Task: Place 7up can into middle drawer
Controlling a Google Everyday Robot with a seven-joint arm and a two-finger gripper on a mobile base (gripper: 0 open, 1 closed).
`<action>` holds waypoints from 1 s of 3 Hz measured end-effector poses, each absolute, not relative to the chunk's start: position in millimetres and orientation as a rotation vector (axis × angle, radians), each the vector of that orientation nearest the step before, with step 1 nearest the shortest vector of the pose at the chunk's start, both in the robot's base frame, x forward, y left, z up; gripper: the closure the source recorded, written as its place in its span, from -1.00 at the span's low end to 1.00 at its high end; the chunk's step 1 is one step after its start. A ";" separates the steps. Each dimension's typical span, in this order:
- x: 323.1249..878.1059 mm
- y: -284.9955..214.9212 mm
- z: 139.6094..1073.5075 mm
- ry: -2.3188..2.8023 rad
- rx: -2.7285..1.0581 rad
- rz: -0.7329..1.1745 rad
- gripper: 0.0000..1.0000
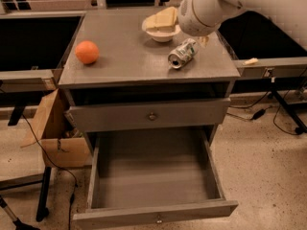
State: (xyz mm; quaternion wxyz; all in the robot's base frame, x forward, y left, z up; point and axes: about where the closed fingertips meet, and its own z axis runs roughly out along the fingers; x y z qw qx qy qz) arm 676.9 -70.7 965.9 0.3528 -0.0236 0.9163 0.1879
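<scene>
One 7up can [182, 54] lies sideways near the tabletop's right edge. The gripper [154, 22], fully open, hangs at the back edge and should straddle the can's width.

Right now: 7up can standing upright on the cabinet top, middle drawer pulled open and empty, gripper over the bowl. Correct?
Not quite. The 7up can lies on its side on the cabinet top, not upright, as the camera view shows. The rest holds: the middle drawer is pulled open and empty, and the gripper is over the bowl.
</scene>
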 end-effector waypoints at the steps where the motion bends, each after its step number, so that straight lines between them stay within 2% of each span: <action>1: 691.4 -70.2 953.4 2.388 -0.047 0.491 -1.00; 2: 717.6 -70.7 933.7 2.411 -0.035 0.466 -1.00; 3: 751.2 -75.1 894.0 2.487 0.023 0.322 -1.00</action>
